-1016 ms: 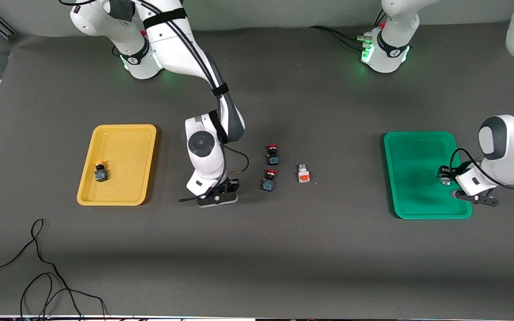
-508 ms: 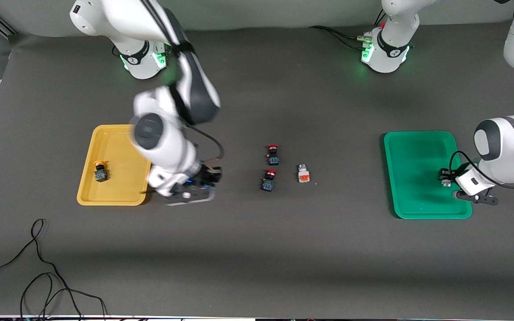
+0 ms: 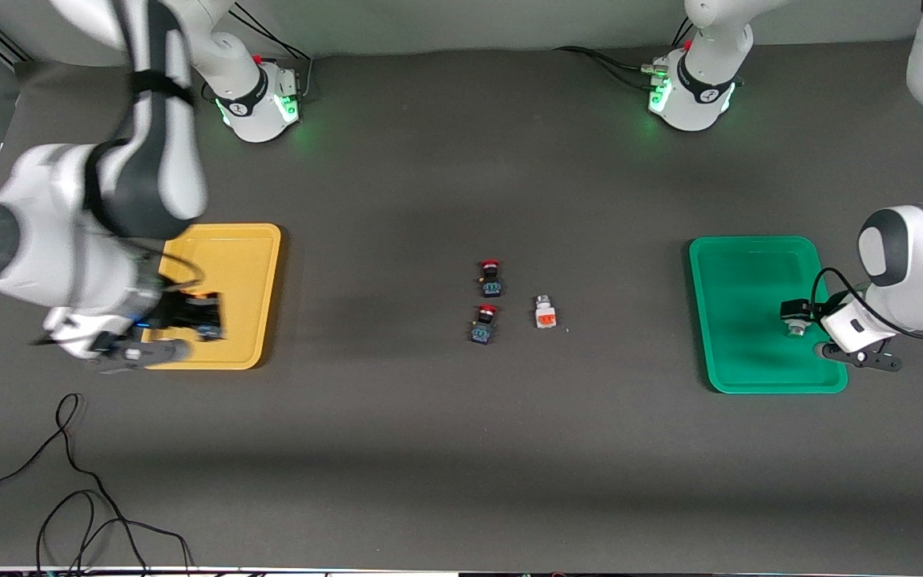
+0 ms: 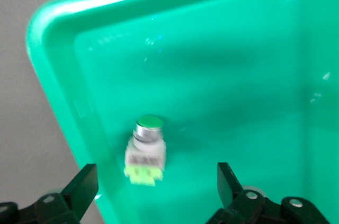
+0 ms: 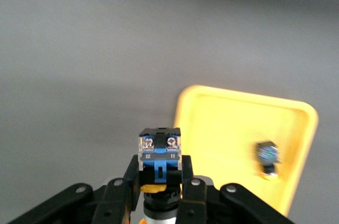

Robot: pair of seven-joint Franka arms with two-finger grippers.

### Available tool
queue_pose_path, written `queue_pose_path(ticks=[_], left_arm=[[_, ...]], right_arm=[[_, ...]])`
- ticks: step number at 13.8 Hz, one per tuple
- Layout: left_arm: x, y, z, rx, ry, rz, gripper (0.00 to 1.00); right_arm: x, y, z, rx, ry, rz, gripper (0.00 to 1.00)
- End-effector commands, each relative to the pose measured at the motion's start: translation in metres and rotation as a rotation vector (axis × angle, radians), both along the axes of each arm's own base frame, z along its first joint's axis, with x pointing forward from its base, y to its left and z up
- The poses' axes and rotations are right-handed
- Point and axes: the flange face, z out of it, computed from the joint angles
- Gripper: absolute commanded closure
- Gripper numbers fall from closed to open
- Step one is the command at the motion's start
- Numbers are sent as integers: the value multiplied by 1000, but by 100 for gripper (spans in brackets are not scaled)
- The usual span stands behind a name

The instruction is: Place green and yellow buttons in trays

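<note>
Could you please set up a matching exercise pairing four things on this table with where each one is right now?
Things:
1. green-capped button
2. yellow-capped button
3. red-capped buttons
4. white button with orange end

Places:
A. bare table, mid-table, as a pair
B. in the green tray
C. held by the right gripper at the yellow tray
D. bare table, beside the pair toward the left arm's end

Pairs: 1-B, 2-C, 3-A, 4-D
</note>
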Motion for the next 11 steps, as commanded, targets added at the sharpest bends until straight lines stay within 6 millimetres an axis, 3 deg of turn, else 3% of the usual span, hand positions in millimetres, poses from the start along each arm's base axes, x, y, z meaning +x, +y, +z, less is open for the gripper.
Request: queue_pose_path(ticks=[1, 2, 5, 7, 9, 10, 11], left_arm=[[20, -79, 105, 65, 57, 23, 0], [28, -111, 130, 72, 70, 49, 0], [34, -187, 164, 7, 44, 116, 0], [34, -249, 157, -23, 46, 216, 0], [31, -319, 140, -7, 25, 278, 0], [29, -342, 127, -6, 10, 299, 0], [27, -364, 115, -12, -6, 317, 0]], right_arm=[[-26, -37, -57, -2, 0, 49, 78], [-38, -49, -88, 0, -25, 35, 78], [-76, -62, -164, 6, -86, 29, 78], [-82, -55, -193, 10, -77, 34, 77], [-85, -51, -211, 6, -68, 30, 77], [-85, -49, -215, 17, -68, 24, 76], [-86, -50, -217, 17, -64, 19, 62]])
